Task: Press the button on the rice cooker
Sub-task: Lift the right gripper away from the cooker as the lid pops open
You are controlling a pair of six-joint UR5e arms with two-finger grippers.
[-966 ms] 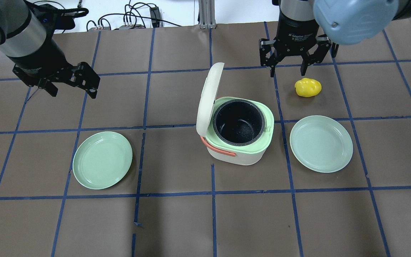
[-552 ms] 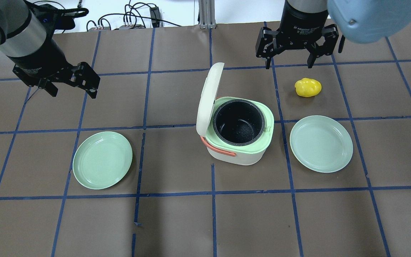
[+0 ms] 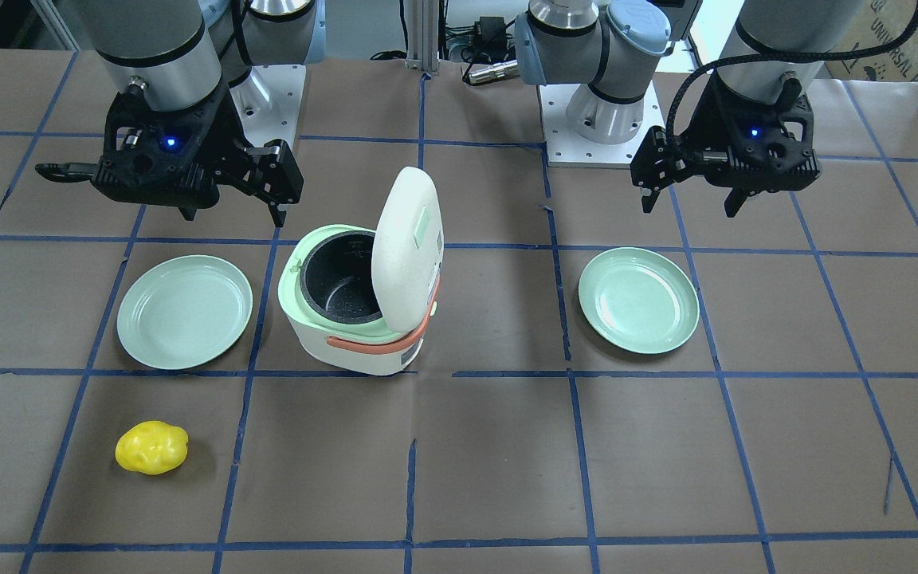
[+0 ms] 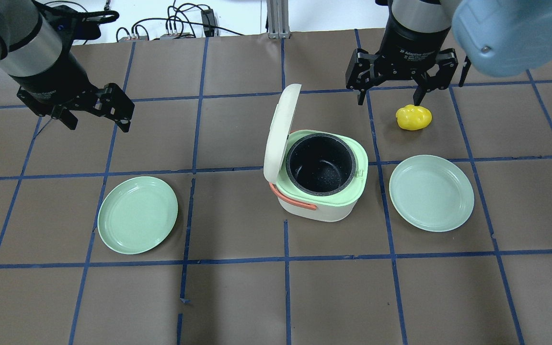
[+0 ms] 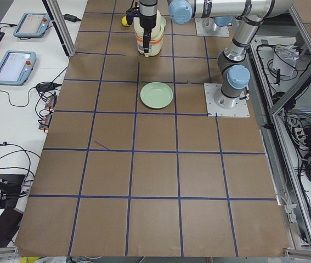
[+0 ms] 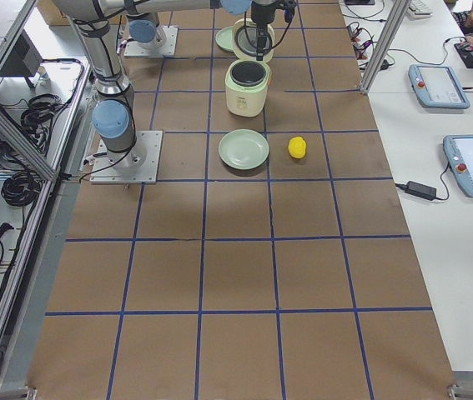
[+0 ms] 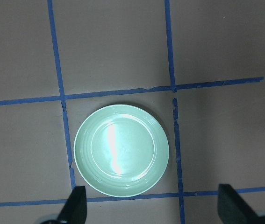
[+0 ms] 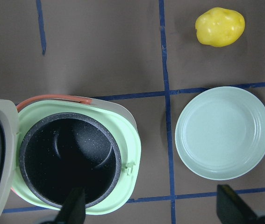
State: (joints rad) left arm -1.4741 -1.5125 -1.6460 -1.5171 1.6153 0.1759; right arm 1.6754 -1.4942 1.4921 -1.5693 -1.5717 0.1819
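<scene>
The white rice cooker stands mid-table with its lid swung up and the dark inner pot bare; the coral handle lies at its side. It also shows in the front view and the right wrist view, where a small tab sits on the green rim. My right gripper is open and empty, high above the table beyond the cooker, near a yellow toy. My left gripper is open and empty, far to the left.
Two pale green plates lie on the table, one left of the cooker and below my left gripper, one right of the cooker. The yellow toy lies beyond the right plate. Cables run along the far edge.
My right gripper has risen and shifted slightly to the right, still open. The left arm, the cooker and its raised lid have not moved.
</scene>
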